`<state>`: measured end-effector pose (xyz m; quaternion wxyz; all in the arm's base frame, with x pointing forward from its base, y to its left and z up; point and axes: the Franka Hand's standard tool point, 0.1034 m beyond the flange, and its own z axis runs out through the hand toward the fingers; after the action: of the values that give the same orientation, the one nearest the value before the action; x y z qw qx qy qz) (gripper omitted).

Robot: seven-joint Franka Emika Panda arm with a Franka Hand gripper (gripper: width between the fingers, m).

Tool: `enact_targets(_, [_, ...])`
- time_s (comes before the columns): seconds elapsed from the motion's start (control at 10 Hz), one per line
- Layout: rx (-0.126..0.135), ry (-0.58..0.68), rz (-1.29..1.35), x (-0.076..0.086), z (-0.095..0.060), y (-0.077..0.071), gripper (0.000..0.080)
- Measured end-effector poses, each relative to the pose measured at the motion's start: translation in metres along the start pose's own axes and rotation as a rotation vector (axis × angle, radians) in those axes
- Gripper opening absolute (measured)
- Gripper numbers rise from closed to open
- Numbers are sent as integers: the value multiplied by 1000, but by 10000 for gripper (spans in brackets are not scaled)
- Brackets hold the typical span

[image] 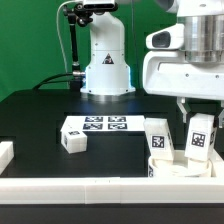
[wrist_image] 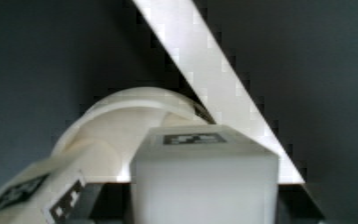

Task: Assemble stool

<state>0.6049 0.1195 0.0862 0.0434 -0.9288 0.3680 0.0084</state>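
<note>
My gripper [image: 199, 116] is shut on a blocky white leg [image: 200, 137] with a black-and-white tag and holds it upright over the round white seat [image: 172, 168] at the exterior view's right front. I cannot tell whether the leg touches the seat. A second tagged leg [image: 157, 136] stands upright on the seat beside it. A third leg [image: 73, 142] lies loose on the black table towards the exterior view's left. In the wrist view the held leg [wrist_image: 202, 175] fills the foreground and the seat's rounded rim curves behind it. My fingers show there at the bottom, on both sides of the held leg.
The marker board [image: 95, 125] lies flat mid-table in front of the robot base [image: 105, 70]. A long white border rail [image: 90, 190] runs along the front edge, close to the seat, and also shows in the wrist view [wrist_image: 197, 55]. A white block [image: 5, 154] sits at the left edge.
</note>
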Motion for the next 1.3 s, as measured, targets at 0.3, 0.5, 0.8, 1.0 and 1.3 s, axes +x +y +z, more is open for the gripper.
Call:
enact_targets(0.3, [74,-37,337,3,0,-2,338])
enact_targets(0.5, [84,-49,483,2,1,-4,338])
enact_targets(0.8, [84,-70,665,2,0,-4,338])
enact_targets(1.0, [77,-94,755,3,-1,-3,338])
enact_targets(1.3, [63,-71,676,0,-4,-7,608])
